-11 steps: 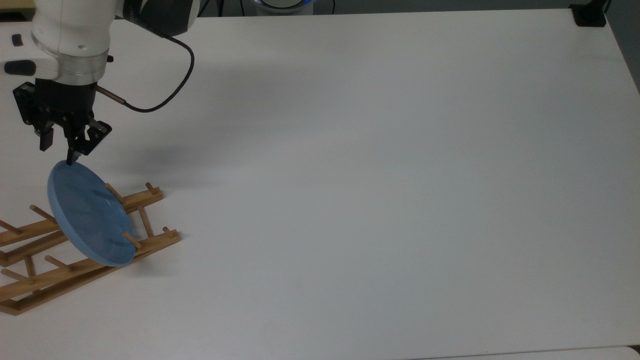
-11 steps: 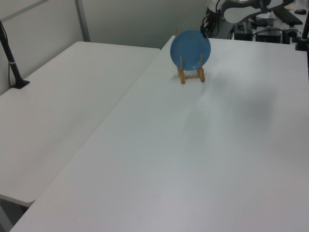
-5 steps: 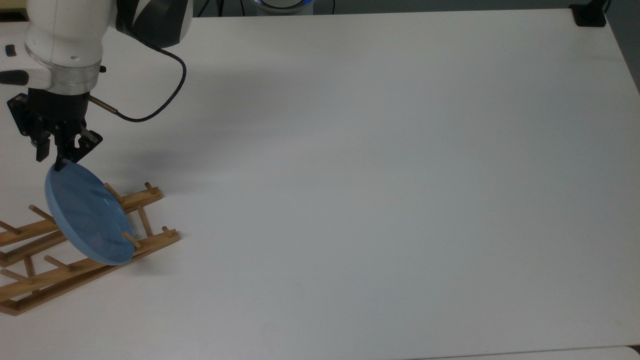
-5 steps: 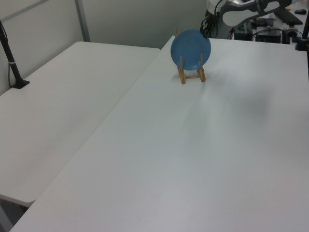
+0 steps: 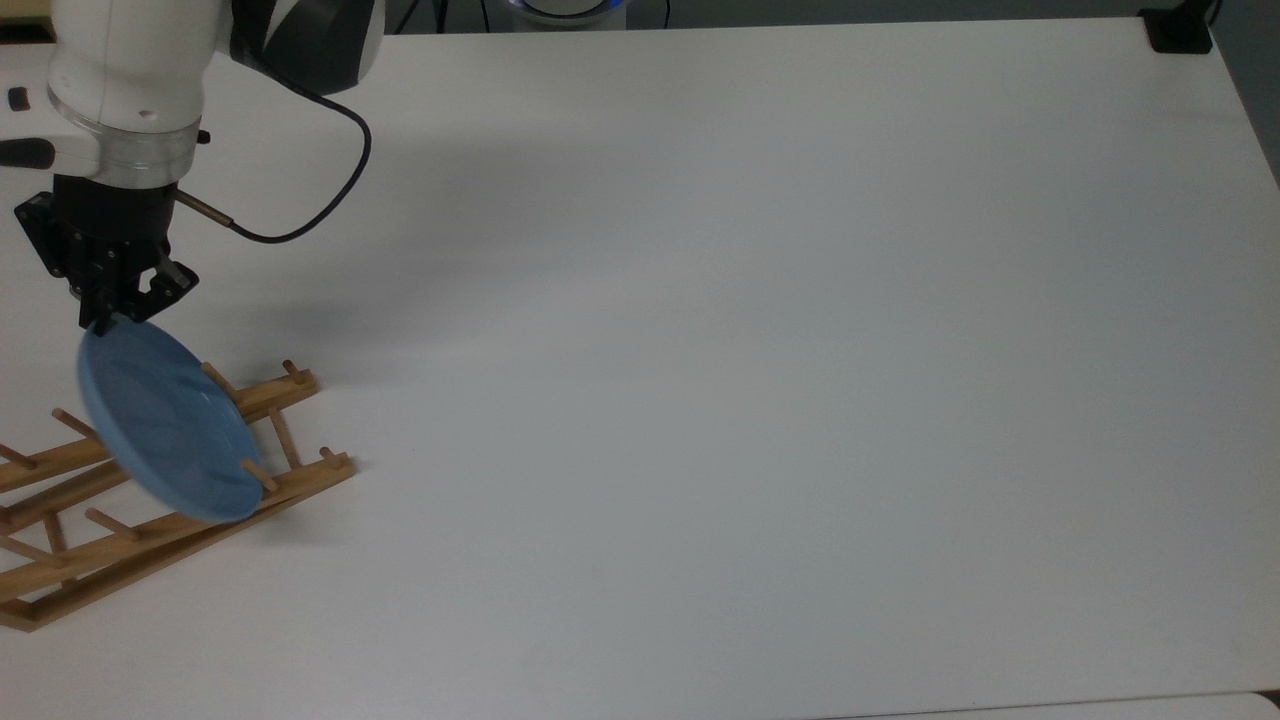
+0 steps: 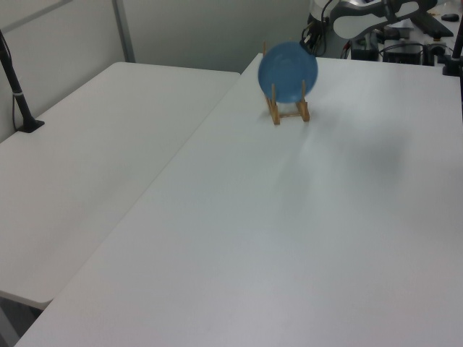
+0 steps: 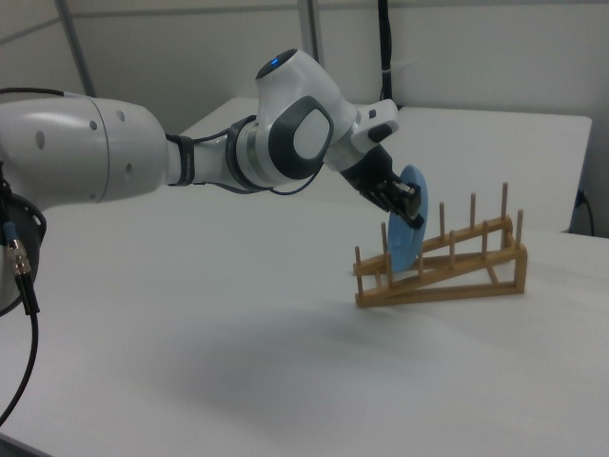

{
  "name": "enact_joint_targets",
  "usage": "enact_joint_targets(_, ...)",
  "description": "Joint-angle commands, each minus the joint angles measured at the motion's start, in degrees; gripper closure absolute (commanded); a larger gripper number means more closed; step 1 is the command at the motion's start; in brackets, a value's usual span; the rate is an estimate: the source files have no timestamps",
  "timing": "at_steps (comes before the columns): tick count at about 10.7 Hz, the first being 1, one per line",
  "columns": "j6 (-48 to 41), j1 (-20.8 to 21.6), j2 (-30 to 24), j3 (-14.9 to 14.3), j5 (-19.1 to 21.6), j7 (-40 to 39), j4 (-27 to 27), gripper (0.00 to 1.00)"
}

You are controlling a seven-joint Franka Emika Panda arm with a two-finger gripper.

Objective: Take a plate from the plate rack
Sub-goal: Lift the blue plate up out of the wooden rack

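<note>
Though tilted, glossy light-blue plate

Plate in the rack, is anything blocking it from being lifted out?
Nothing visible above it. The gripper grips the plate's top rim; its lower edge sits between the rack's upright pegs, so lift straight up along them.
</note>
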Motion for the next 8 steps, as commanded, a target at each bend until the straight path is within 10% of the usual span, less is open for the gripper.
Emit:
enact_joint_targets(1, 1.16, -0.34, -1.25, -0.51, -1.34, -1.58, 0.11, 1.0)
enact_joint_targets(8, 0.55, -0.87, -7.75, -0.25, -0.03, -1.33, 0.11, 1.0)
